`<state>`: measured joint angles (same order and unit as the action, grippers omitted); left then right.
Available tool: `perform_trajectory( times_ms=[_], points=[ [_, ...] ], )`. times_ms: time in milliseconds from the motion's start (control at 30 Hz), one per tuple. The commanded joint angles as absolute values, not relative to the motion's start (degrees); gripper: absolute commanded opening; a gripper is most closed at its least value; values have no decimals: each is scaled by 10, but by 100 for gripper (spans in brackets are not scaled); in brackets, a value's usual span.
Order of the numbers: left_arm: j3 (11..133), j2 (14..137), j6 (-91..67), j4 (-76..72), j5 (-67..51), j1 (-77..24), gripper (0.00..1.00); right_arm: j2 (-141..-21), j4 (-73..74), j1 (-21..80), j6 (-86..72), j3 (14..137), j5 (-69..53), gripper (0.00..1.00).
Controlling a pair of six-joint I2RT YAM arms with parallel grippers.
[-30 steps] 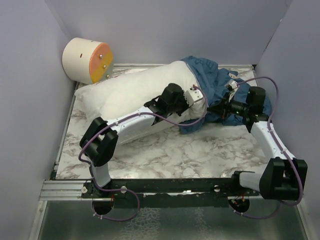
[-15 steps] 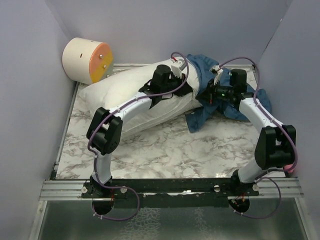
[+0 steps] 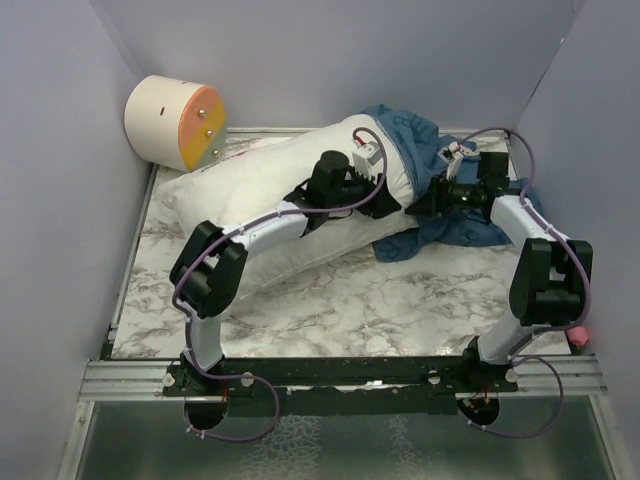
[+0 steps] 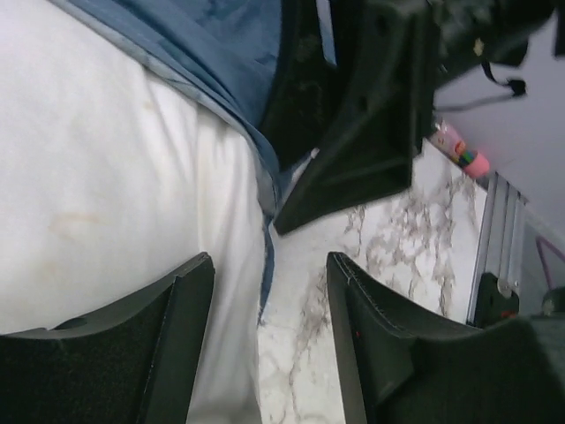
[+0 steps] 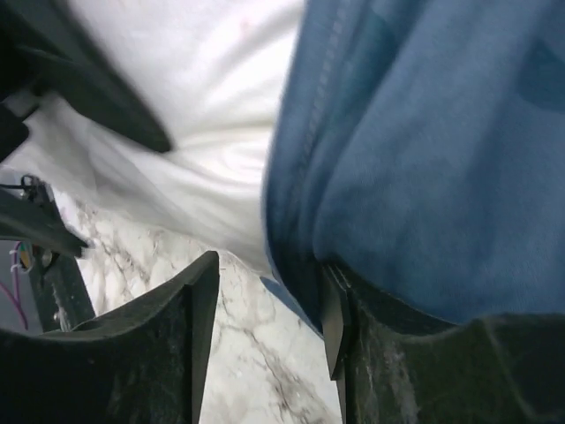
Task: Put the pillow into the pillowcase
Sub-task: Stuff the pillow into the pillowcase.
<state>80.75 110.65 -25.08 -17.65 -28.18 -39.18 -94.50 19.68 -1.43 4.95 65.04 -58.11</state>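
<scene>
On the worktop (image 3: 330,300) the pillow (image 3: 260,200) lies with its right end in the pillowcase (image 3: 440,215). The left tool (image 4: 269,344) gapes empty beside the pillow's edge; the right tool (image 5: 265,327), apart too, holds nothing at the pillowcase hem.

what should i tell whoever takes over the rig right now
Left gripper: jaws apart, nothing between them, at the pillow's near edge by the case opening.
Right gripper: jaws apart, beside the pillowcase hem, one finger against the blue fabric, not gripping it.
Things: the pillow lies diagonally across the table; its right end is inside the pillowcase, which is bunched at the far right.
Done: only the pillow's end is inserted.
Left: most of the pillow is uncovered. Probably regrip the case hem and pull it leftward along the pillow.
</scene>
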Motion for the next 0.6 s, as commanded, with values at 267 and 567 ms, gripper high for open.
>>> perform_trajectory(
  times_ms=[267,567],
  points=[
    [607,803,-66,-117,-214,-406,88,-799,246,-84,146,647,-776,82],
    [549,725,195,-48,79,-623,91,-696,124,-148,38,561,-727,84]
  ],
)
